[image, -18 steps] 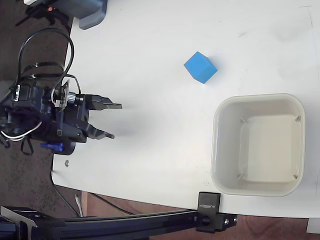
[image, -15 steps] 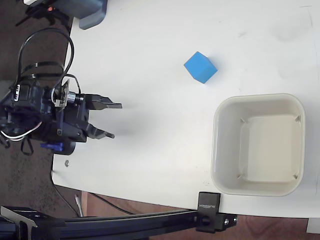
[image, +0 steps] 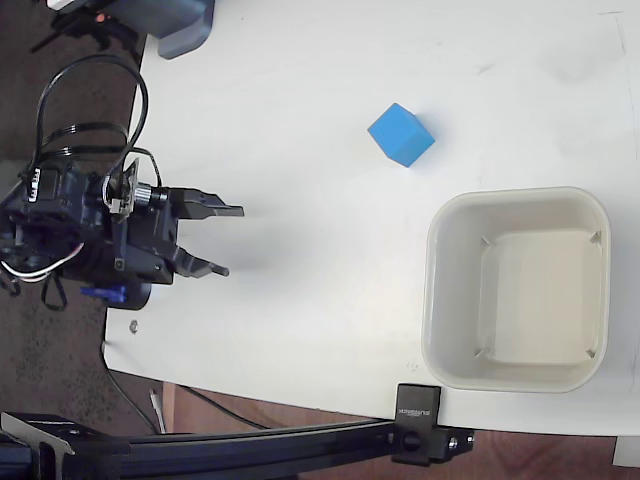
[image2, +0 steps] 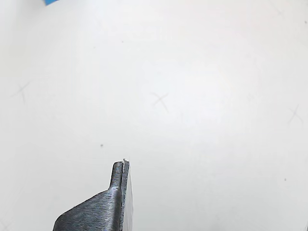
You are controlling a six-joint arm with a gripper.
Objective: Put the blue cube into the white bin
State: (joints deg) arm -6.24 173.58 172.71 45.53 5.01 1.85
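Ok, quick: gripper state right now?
Gripper: open, holding nothing, at the table's left edge, well apart from the cube.

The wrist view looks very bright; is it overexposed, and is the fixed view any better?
Wrist view: the table is washed out, only faint marks show; the blue cube is cut off at the top edge. Fixed view: even light, sharp, soft shadow beside the hand.
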